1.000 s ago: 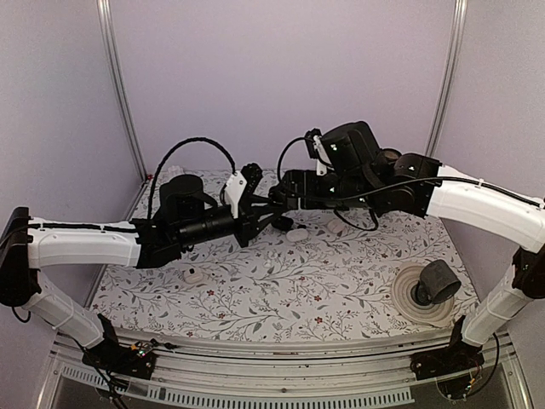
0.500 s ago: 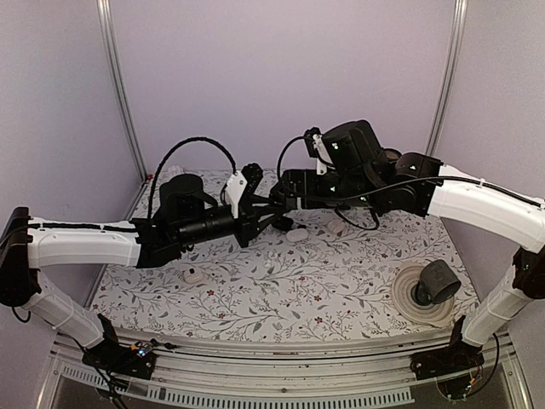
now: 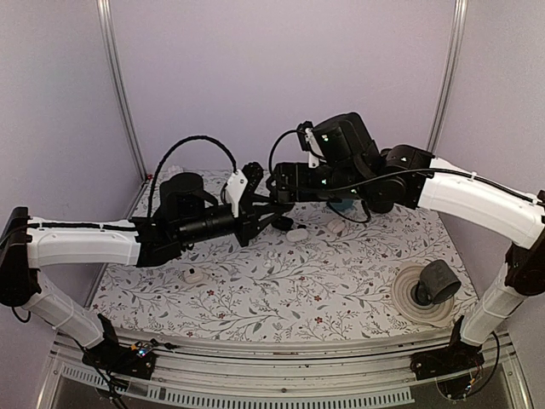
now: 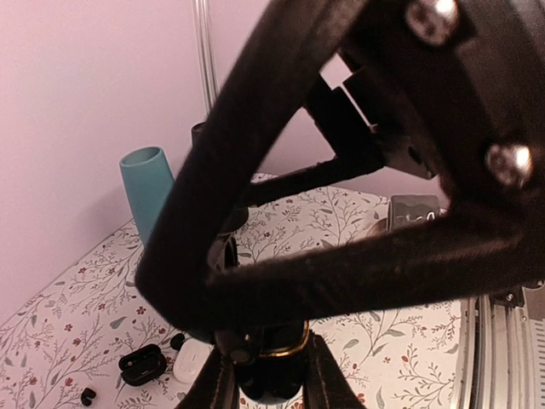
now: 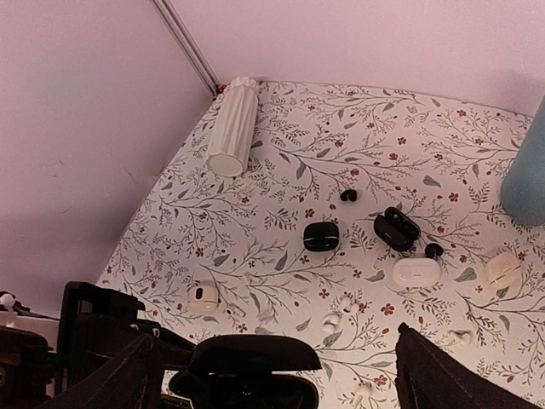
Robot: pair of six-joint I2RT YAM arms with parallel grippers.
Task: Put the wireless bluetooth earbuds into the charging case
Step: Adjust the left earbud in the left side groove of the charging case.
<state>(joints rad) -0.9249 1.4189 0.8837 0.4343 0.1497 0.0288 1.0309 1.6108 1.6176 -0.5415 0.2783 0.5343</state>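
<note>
My left gripper [image 3: 271, 215] [image 4: 271, 385] is shut on an open black charging case with a gold rim [image 4: 274, 368], held above the table. The case also shows low in the right wrist view [image 5: 255, 368], lid up. My right gripper [image 3: 278, 184] [image 5: 289, 379] hovers just above it, jaws wide open and empty. On the table lie black earbuds [image 5: 347, 195] [image 5: 433, 250] and white earbuds [image 5: 347, 304] [image 5: 330, 321]. Whether an earbud sits inside the held case is hidden.
On the table lie a shut black case [image 5: 322, 236], an open black case [image 5: 396, 227], white cases [image 5: 416, 273] [image 5: 202, 296] [image 3: 196, 276], a white ribbed cylinder [image 5: 232, 128] and a teal cup [image 5: 528, 179]. A beige plate with a dark grey cup is at the right front.
My right arm has moved only slightly, keeping its gripper over the left gripper's case. The left arm has stayed put.
</note>
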